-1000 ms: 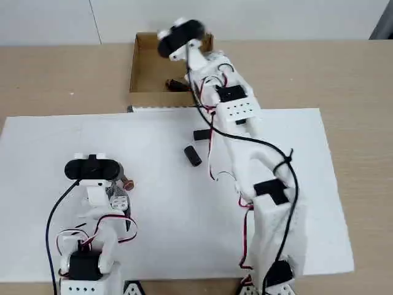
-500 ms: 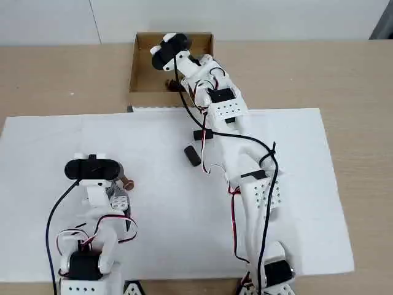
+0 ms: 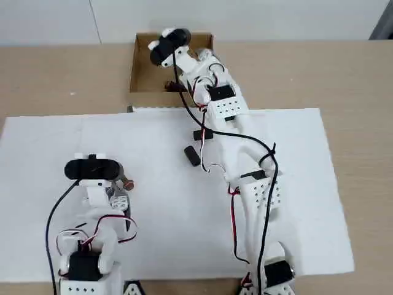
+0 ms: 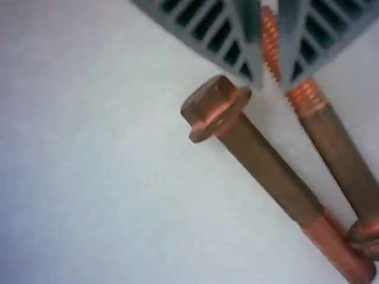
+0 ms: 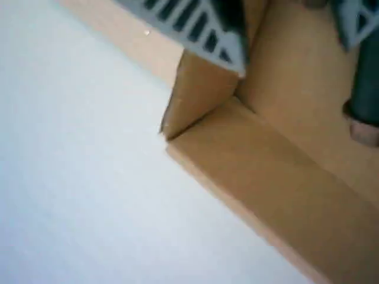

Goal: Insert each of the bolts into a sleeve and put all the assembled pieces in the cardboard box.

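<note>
Left wrist view: left gripper (image 4: 270,77), jaws nearly closed on the threaded end of a bolt (image 4: 331,148). Second bolt (image 4: 254,154) lies loose just beside it, on paper (image 4: 89,177). Bolts are likely stiff, dense and smooth-shanked, so best gripped mid-shank. Right gripper (image 5: 296,50): jaws apart, nothing between, over box (image 5: 272,177). Sleeve (image 3: 193,155) on paper beside right arm.

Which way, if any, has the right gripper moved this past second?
Yes: the right gripper moved slightly left in the high view, over the cardboard box.
</note>
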### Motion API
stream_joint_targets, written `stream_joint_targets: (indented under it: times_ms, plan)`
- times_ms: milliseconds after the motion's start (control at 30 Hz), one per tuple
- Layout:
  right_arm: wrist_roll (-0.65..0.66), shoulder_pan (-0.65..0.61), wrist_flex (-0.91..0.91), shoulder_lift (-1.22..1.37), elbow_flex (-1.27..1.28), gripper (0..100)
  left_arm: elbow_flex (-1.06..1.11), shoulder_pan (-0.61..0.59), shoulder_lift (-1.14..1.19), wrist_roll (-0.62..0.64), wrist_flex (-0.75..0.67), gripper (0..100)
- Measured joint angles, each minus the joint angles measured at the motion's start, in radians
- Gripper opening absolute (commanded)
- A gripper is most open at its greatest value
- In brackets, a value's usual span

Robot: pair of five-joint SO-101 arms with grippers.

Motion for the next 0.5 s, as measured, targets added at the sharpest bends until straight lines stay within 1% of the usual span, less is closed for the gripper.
stream_joint_targets:
  times_ms: [67,133,200,500]
  plan:
    - [-0.017,0.003,0.000,0.000,0.000,0.1,0.000,0.000,0.000,0.000,0.000,1]
    - [-0.035,0.003,0.041,-0.006,0.000,0.6,0.000,0.000,0.000,0.000,0.000,1]
    - [-0.064,0.000,0.117,-0.029,0.000,0.4,0.000,0.000,0.000,0.000,0.000,1]
    - [-0.290,0.000,0.466,-0.265,0.000,0.3,0.000,0.000,0.000,0.000,0.000,1]
